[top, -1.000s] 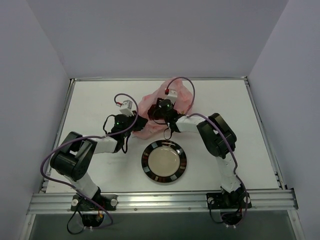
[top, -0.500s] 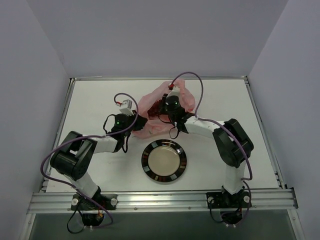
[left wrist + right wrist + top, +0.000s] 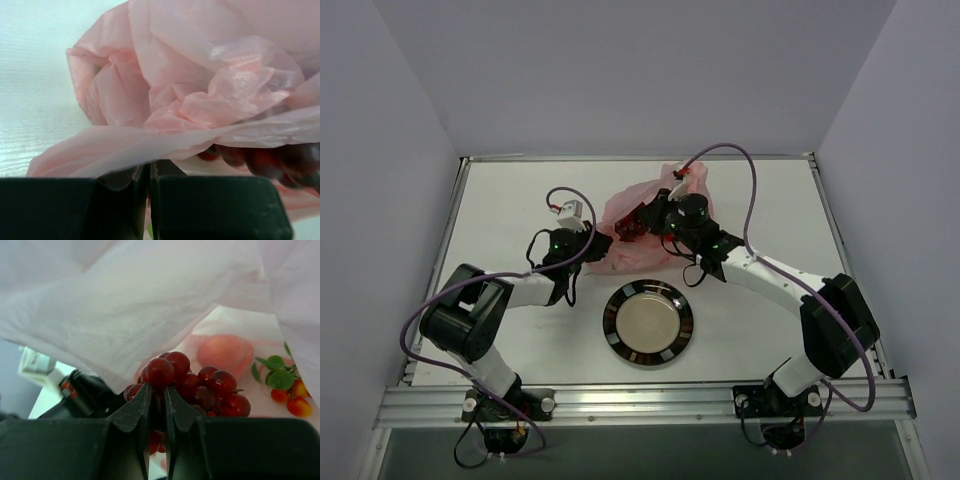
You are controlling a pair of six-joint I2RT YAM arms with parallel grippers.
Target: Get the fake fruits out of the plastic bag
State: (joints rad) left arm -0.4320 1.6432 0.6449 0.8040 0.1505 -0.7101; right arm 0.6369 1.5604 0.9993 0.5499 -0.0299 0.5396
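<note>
While the left pincer is clamped tight on a fold of the pink plastic bag, the right pincer is nearly closed on the grape bunch inside it. Just beyond its tips lie the peach and, to their right, small orange pieces. The grapes are best lifted slowly, clear of the overhanging film. No writing is readable.

The plastic bag lies on the counter, toward its back. The plate sits just in front of the bag. Inside the bag lie the grape bunch, peach and orange pieces.
</note>
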